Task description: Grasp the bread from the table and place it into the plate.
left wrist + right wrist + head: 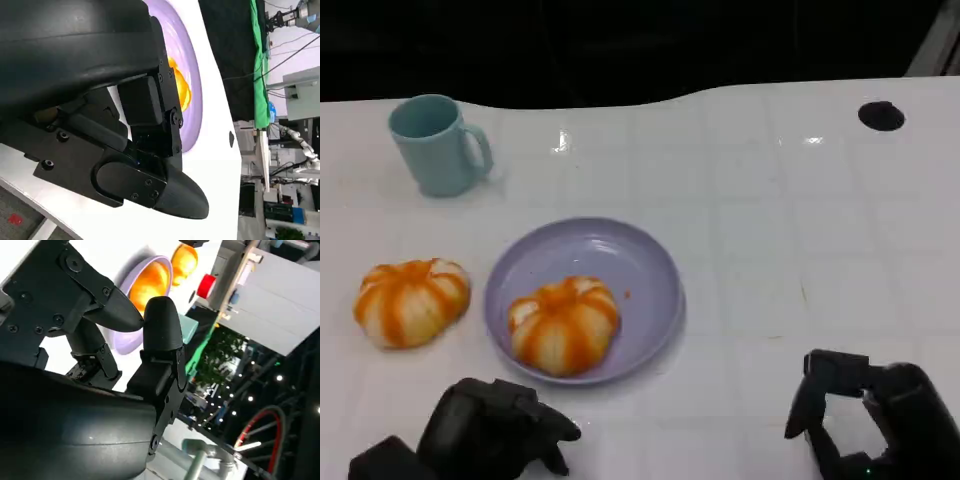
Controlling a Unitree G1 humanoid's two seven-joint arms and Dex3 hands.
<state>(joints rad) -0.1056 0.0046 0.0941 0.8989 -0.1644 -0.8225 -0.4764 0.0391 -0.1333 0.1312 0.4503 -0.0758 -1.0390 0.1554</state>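
One bread roll (pixel 564 325) in the purple plate (pixel 655 262) — another (pixel 411 300) beside it.
Left robot hand (pixel 505 425) and right robot hand (pixel 865 410) both empty, fingers loosely apart.

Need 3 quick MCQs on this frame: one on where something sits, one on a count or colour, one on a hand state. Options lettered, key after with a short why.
1. Where is the mug?
A. Far left of the table, beyond the plate
B. On the plate
C. Beside the right hand

2. How many orange-striped breads are in the head view?
A. One
B. Two
C. Three

3. What is the left hand holding?
A. A bread
B. The mug
C. Nothing

Key:
1. A: the light blue mug stands at the far left, apart from the purple plate.
2. B: one bread on the plate, one bread on the table left of it.
3. C: the left hand sits at the near edge, short of the plate, with nothing in its fingers; the right hand is empty too.
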